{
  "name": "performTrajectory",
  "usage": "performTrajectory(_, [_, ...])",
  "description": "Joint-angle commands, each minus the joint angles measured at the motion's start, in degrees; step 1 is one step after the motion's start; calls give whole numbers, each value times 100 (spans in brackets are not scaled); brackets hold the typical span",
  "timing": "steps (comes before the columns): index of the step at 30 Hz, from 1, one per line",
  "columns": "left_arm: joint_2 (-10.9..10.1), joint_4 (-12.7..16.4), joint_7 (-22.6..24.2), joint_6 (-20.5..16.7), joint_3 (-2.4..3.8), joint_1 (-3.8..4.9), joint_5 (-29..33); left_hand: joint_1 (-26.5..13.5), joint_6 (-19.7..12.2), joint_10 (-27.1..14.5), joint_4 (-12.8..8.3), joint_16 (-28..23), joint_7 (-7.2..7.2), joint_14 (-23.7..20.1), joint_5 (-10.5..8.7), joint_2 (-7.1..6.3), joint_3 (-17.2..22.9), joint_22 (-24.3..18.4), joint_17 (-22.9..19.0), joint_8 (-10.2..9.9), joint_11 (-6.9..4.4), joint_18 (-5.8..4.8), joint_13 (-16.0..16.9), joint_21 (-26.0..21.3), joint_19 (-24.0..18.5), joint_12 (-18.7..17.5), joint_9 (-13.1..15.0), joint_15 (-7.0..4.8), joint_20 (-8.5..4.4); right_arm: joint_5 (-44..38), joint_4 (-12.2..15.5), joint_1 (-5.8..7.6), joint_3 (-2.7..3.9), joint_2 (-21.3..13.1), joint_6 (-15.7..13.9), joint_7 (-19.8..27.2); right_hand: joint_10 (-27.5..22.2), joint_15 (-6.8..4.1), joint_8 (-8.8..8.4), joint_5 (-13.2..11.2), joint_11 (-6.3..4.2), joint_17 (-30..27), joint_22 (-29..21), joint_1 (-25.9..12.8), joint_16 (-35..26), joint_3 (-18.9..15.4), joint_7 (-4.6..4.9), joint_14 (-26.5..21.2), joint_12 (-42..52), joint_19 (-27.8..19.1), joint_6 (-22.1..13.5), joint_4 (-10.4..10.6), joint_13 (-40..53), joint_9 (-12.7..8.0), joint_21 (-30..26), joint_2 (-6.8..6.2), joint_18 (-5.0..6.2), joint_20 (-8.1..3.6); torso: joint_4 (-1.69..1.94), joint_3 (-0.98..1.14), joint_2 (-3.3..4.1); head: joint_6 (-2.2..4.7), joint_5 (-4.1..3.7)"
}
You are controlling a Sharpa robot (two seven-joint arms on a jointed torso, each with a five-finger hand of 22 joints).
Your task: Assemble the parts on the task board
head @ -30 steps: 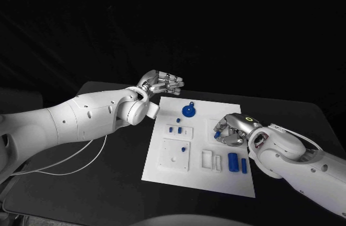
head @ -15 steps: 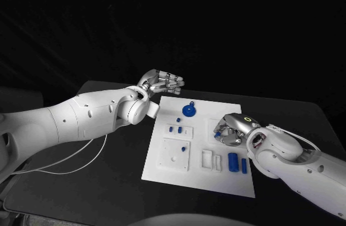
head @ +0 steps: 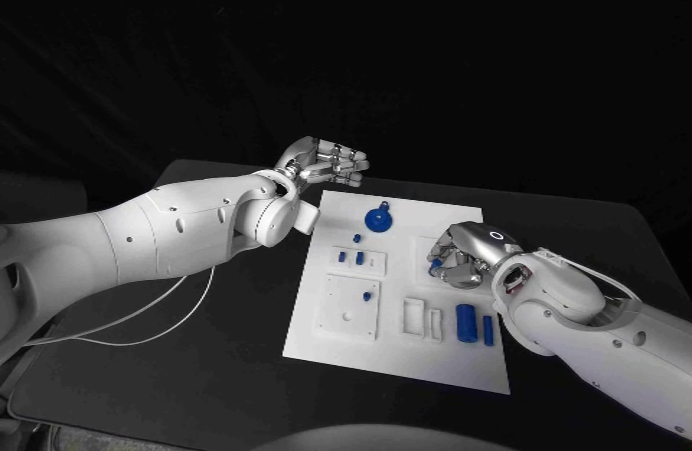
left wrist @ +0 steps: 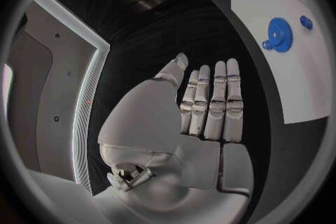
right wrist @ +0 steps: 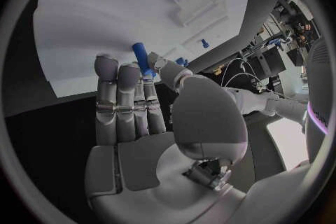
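Note:
The white task board point(head: 329, 341) lies in the middle of the black table. Over its right edge my right hand point(head: 464, 256) pinches a small blue peg point(right wrist: 142, 59) between thumb and fingers, just above the board point(right wrist: 91, 22). A blue gear point(head: 378, 219) sits at the board's far end, and the left wrist view also shows this gear point(left wrist: 280, 33). Two short blue pegs point(head: 351, 258) stand in a white block, and another peg point(head: 369, 297) is in the square plate. My left hand point(head: 325, 161) hovers beyond the board's far left corner, fingers straight and holding nothing point(left wrist: 203, 112).
A long blue block point(head: 466, 322) and a thinner blue piece point(head: 488, 331) lie near the board's right front, beside white slotted holders point(head: 423, 319). A white cable point(head: 137, 321) trails over the table at the left. Bare black table surrounds the board.
My right hand has barely moved but has just closed its fingers on the peg. The left hand has stayed in place.

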Motion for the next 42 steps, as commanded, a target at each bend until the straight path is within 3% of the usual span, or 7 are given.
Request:
performTrajectory(1, [12, -20, 67, 83, 4, 6, -16, -1, 14, -11, 23, 3, 13, 35, 37, 3, 4, -5, 10, -16, 9, 13, 3, 37, 17, 0, -1, -11, 3, 146, 144, 2, 30, -48, -192, 52, 174, -40, 21, 41, -132, 7, 8, -10, -34, 44, 0, 14, 5, 254, 49, -1, 57, 16, 32, 53, 94, -36, 1, 2, -3, -3, 17])
performTrajectory(8, [31, -106, 79, 80, 3, 6, -15, 13, 17, -11, 22, 2, 10, 34, 37, 1, 11, -16, 9, -15, 8, 14, 3, 41, 17, 1, -1, -11, 2, 453, 577, 45, 210, -134, -219, 171, 182, -44, 23, 91, -133, 21, 15, -27, -50, 40, -2, 16, 1, 250, 53, -24, 57, 23, 40, 66, 92, -41, -1, -5, -5, -19, 51])
performTrajectory(15, [61, -163, 82, 81, 3, 6, -14, 23, 20, -6, 20, 2, 12, 37, 36, 0, 18, -22, 9, -15, 7, 13, 2, 46, 16, -1, -1, -13, 0, 463, 788, 72, 247, 11, -140, 263, 185, -46, 19, 116, -131, 34, 21, -34, -64, 32, -1, 9, -6, 242, 54, -46, 55, 25, 40, 80, 89, -43, 0, -11, -8, -50, 113])
performTrajectory(18, [95, -189, 78, 90, 2, 6, -4, 23, 20, -6, 20, 2, 12, 37, 36, 0, 18, -22, 9, -15, 7, 13, 2, 46, 16, -1, -1, -13, 0, 403, 814, 75, 158, 202, -88, 318, 181, -44, 21, 150, -128, 46, 24, -34, -74, 1, 1, -1, -8, 238, 50, -56, 53, 25, 23, 95, 87, -43, -3, -14, -12, -60, 134])
performTrajectory(26, [171, -219, 73, 115, 0, 5, 8, 23, 20, -6, 20, 2, 12, 37, 36, 0, 18, -22, 9, -15, 7, 13, 2, 46, 16, -1, -1, -13, 0, 139, 768, 77, -228, 640, -73, 434, 181, -45, 20, 182, -128, 58, 27, -39, -81, -22, 2, 1, -8, 238, 49, -78, 53, 25, 0, 109, 90, -42, 16, -6, 2, -64, 147])
performTrajectory(37, [198, -236, 68, 130, -2, 5, 10, 29, 20, -5, 23, 2, 13, 36, 35, 6, 26, -29, 9, -15, 7, 12, 3, 55, 13, 1, -1, -13, -1, -65, 645, 102, -689, 895, 81, 521, 180, -43, 22, 178, -128, 67, 33, -44, -93, -48, 1, 2, -9, 242, 49, -108, 53, 25, -8, 128, 91, -41, -2, -3, 1, -108, 263])
performTrajectory(42, [198, -233, 66, 133, -3, 5, 10, 29, 20, -5, 23, 2, 13, 36, 35, 6, 26, -29, 9, -15, 7, 12, 3, 55, 13, 1, -1, -13, -1, -194, 544, 115, -838, 942, 121, 492, 179, -42, 21, 192, -127, 71, 39, -47, -97, -55, 2, -1, -9, 241, 50, -120, 53, 25, -8, 136, 91, -40, 0, 1, 4, -134, 306])
